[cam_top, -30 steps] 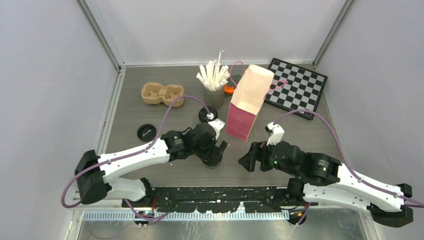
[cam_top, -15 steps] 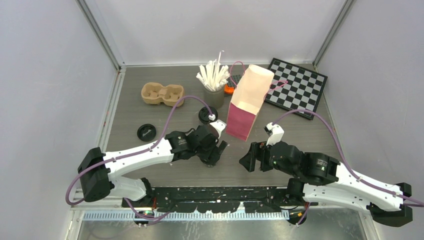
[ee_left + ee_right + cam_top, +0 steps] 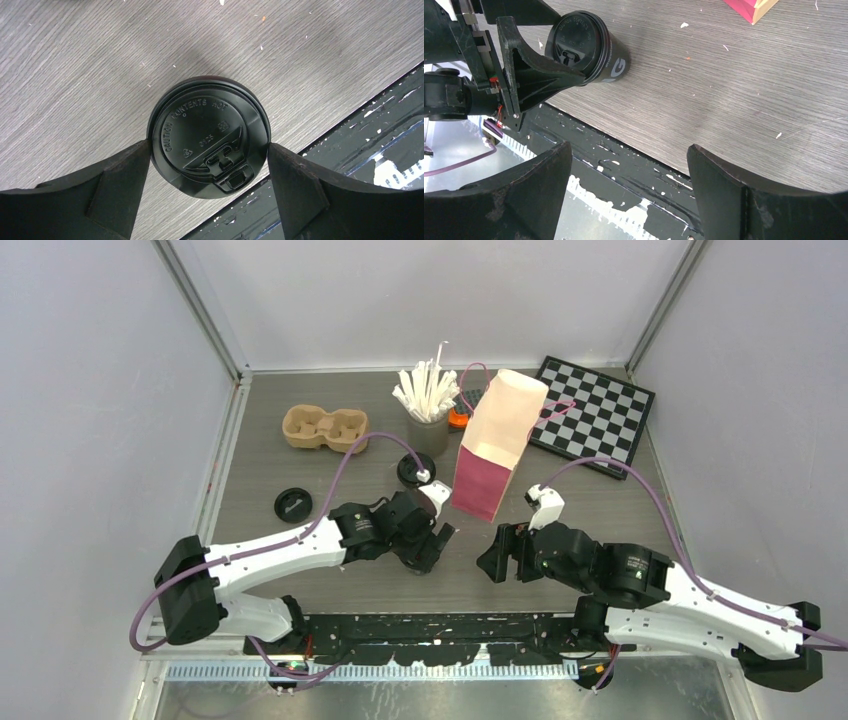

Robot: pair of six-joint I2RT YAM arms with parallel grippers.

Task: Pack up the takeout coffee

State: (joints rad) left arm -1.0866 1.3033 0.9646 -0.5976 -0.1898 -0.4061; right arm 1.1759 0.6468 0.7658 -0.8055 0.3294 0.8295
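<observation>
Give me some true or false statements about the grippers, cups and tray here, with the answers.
1. The left gripper straddles a lidded cup at its lid. True.
2. The right gripper holds a cup. False: it is open and empty.
3. Both cups sit in the pulp tray. False: its two wells are empty.
4. The checkerboard lies right of the paper bag. True.

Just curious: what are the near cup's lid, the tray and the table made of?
Lid: probably black plastic, slightly glossy, with embossed lettering. Tray: apparently moulded pulp, matte tan, rough-looking. Table: grey wood grain, possibly laminate.
</observation>
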